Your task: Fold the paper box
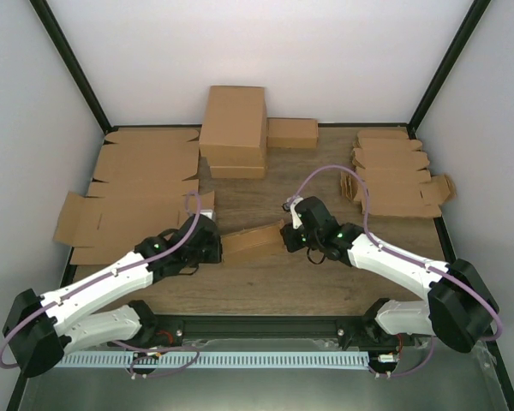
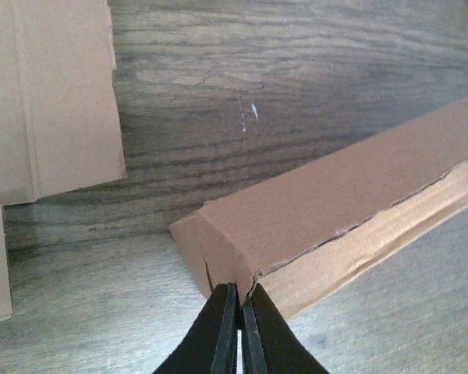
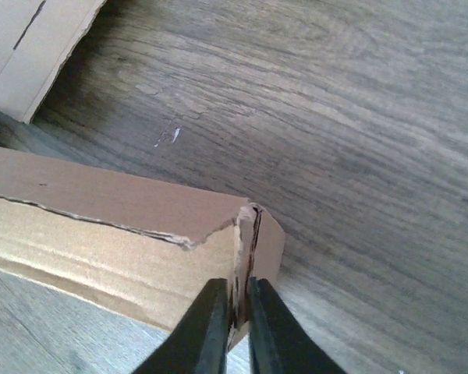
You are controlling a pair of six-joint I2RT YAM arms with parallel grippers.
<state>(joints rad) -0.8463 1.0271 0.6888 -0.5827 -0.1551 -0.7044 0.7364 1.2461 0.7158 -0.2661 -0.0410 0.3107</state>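
Paper box with a gripper at each end at the middle of the wooden table

The box is long, narrow and made of plain brown cardboard. It lies slantwise between the two arms, and one long top edge shows a ragged, paler lip where a wall overlaps without sitting flush. The left arm reaches in low from the left. The left gripper is at the box's left end corner with its fingers pressed together against the card, and whether a flap edge is nipped between them cannot be told. The right arm bends in from the right, and the right gripper is loosely around the edge of the upright end flap, with cardboard showing between its fingers. Flat cardboard blanks lie at the left.
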